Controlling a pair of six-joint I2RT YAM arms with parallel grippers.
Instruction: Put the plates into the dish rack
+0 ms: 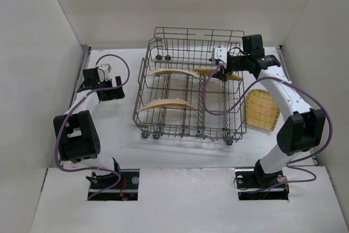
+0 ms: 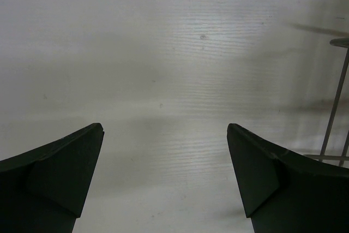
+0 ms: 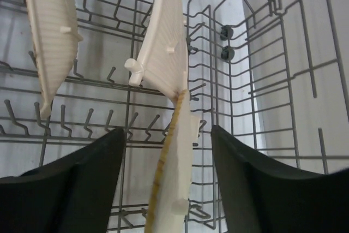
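Right claw (image 3: 168, 128) released astride upright plate (image 3: 177, 189) in dish rack (image 3: 214, 80), left claw (image 2: 164, 125) spread wide over table (image 2: 180, 53)

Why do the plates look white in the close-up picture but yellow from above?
Right wrist view: the plates turn their pale backs to the camera, brightly lit, with only a thin yellow edge showing. Top external view: in even light from above, the flat plate shows its yellow ribbed face. Left wrist view: no plates, just the soft grey table with faint shadows and part of the wire rack.
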